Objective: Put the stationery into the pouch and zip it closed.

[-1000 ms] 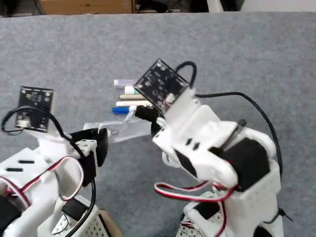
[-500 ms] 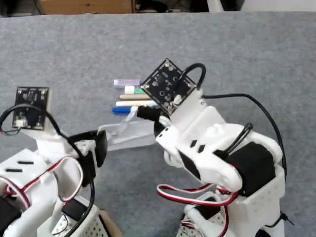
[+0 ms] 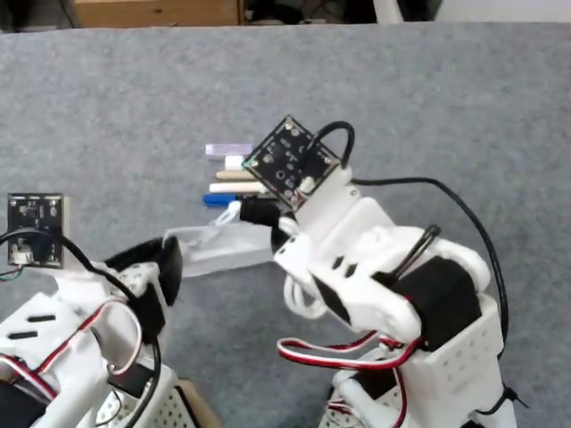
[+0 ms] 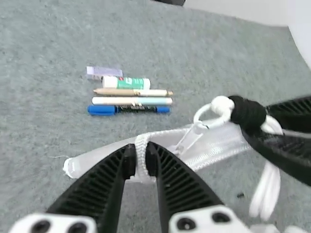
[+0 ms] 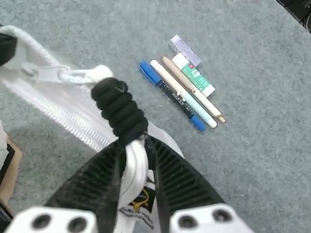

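— Where is the pouch [image 3: 219, 250]?
— On the grey table [image 3: 464, 107], stretched between my two tools.
— And what are the tools doing?
— My left gripper [image 4: 140, 148] is clenched on a white strap [image 4: 140, 167] at one end of the pouch, with barely a gap between the jaws. My right gripper [image 5: 132, 141] is clamped on the pull cord [image 5: 119, 110], a black-wound knob on a white cord that joins a white loop at the zip. From the high camera, my left tool sits at the pouch's 9 o'clock end and my right at about 2 o'clock.
— Is the zip open?
— I cannot tell. The zip band looks flat from both wrist cameras, so the mouth may be shut, but that part is blurred.
— The stationery [image 3: 236, 174]?
— Out on the table at 12 o'clock from the pouch, near it but apart. It is five pieces lying side by side. The blue pen [image 4: 129, 109] is nearest the pouch, then the white pen [image 4: 131, 101], the pencil [image 4: 131, 91], the glue stick [image 4: 126, 82], and a small purple block [image 4: 103, 72] farthest off.
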Controlling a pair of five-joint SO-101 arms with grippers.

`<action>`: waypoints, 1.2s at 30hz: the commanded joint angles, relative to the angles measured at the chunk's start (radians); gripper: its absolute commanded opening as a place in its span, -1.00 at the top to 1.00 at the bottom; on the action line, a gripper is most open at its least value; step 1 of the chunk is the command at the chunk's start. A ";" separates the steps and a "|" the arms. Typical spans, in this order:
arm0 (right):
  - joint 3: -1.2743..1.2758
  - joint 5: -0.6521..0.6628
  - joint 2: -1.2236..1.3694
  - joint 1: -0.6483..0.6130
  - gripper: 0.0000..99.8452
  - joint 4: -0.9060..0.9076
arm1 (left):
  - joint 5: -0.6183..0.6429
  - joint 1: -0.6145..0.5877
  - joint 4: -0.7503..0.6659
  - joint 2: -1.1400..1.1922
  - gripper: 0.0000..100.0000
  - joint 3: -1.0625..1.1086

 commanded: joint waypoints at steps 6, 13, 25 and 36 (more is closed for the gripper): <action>0.065 0.043 0.010 0.172 0.98 -0.064 | -0.052 -0.030 -0.054 0.011 0.95 0.120; 0.065 0.080 0.010 0.293 0.98 -0.064 | -0.054 -0.036 -0.080 0.012 0.95 0.157; 0.065 0.080 0.004 0.344 0.98 -0.058 | -0.095 -0.096 -0.138 0.012 0.95 0.243; 0.065 0.077 0.002 0.350 0.98 -0.058 | -0.095 -0.096 -0.138 0.012 0.95 0.243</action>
